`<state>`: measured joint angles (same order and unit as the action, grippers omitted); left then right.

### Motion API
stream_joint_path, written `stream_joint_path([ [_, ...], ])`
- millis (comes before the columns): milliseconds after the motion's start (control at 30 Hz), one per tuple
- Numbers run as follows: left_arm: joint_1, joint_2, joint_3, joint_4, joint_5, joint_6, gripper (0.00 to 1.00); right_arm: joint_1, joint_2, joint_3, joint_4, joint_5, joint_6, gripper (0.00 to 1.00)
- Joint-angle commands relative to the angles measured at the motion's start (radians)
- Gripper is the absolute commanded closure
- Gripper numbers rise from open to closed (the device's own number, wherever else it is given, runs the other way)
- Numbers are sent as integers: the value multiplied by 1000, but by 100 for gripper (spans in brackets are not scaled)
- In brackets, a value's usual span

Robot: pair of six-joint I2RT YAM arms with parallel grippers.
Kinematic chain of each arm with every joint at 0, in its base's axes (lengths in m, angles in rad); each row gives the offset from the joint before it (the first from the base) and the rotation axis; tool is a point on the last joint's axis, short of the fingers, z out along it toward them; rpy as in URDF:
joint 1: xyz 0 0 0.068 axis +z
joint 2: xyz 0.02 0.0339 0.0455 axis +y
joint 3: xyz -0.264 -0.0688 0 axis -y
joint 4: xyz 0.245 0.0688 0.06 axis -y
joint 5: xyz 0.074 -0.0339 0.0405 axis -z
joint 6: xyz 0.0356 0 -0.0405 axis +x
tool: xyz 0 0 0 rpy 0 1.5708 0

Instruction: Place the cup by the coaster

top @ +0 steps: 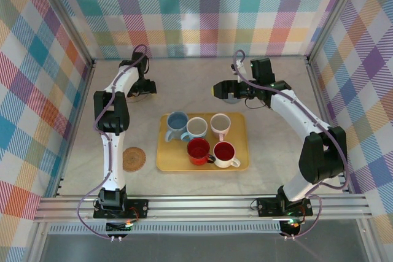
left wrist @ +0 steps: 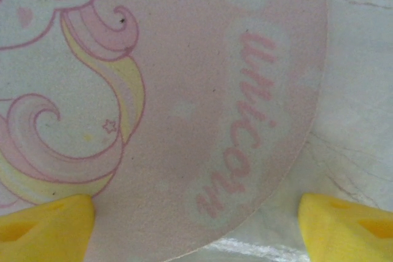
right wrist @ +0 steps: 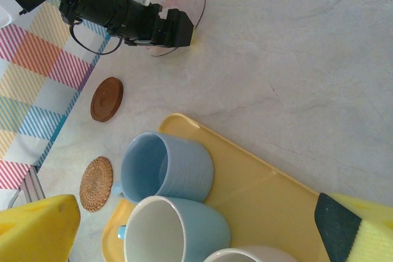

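The blue cup (right wrist: pixel 166 167) is sitting on the tray (right wrist: pixel 258 179), not yet lifted, well clear of the spread fingers of my right gripper (right wrist: pixel 196 225). My left gripper (left wrist: pixel 196 225), fingers also wide apart, is hanging low over the pink coaster (left wrist: pixel 184 90), which spans most of their gap. I judge I'm starting to grasp. Next I'm needing to finish closing on the coaster.

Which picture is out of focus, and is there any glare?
Left wrist view: the pink unicorn coaster looks soft, with a glare streak at its lower edge. Right wrist view: blue mug sharp, near fingertips blurry. Top external view: even light, faint shadows.
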<state>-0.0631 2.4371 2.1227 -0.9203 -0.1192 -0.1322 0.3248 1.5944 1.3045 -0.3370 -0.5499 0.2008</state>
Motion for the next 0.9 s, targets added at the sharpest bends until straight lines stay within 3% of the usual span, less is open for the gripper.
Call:
stream_joint_path([
  [0,11,41,20,7,-14,23,25,7,13,35,-22,8,-25,1],
  [133,11,68,47,-16,-31,46,34,8,17,38,-30,10,-31,1],
  [867,13,77,6,29,-66,26,57,13,13,37,-29,19,-40,1],
])
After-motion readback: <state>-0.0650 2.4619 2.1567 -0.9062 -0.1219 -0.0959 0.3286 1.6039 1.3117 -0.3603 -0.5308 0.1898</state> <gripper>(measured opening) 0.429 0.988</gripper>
